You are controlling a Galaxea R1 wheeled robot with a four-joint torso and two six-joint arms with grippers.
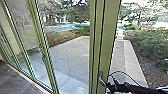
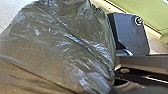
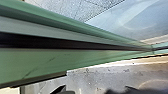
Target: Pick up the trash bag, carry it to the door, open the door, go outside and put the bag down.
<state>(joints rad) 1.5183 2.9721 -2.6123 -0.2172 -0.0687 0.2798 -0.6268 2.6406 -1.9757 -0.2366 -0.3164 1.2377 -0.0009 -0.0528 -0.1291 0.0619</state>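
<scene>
So, your trash bag (image 2: 57, 50) is right up close in the left wrist view. Lower right in the head view, your right gripper (image 1: 108, 85) seems beside the green post (image 1: 107, 37). Can't tell if either gripper's clenched.

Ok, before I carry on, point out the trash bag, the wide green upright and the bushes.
Trash bag (image 2: 62, 42): left wrist view, on its wrinkled side.
Wide green upright (image 1: 109, 32): head view, on its broad flat face.
Bushes (image 1: 152, 43): head view, on their leafy side.
</scene>
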